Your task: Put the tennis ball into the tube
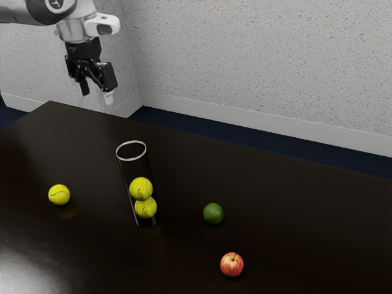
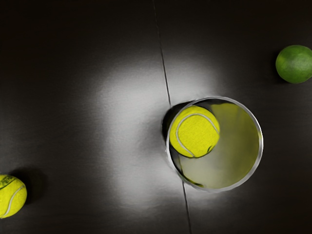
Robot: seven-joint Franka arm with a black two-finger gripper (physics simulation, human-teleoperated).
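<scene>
From the tube (image 2: pixel 262 141), the green fruit (image 2: pixel 294 64) marks twelve o'clock; the loose ball (image 2: pixel 9 196) lies near seven. Another ball (image 2: pixel 195 131) sits inside.

Two balls (image 1: pixel 141 189) in tube (image 1: pixel 131 168) on surface (image 1: pixel 306 208); loose ball (image 1: pixel 59 195) on the exterior view's left of it, lime (image 1: pixel 213 214), apple (image 1: pixel 232 265) right.

Grey-white arm (image 1: pixel 72 29), round dark cap (image 1: pixel 47 5), pale marking (image 1: pixel 57 3); black claw (image 1: pixel 97 92).

Glossy dark table (image 1: pixel 184 177); fuzzy yellow balls (image 1: pixel 141 189); clear tube (image 1: pixel 152 174).
</scene>
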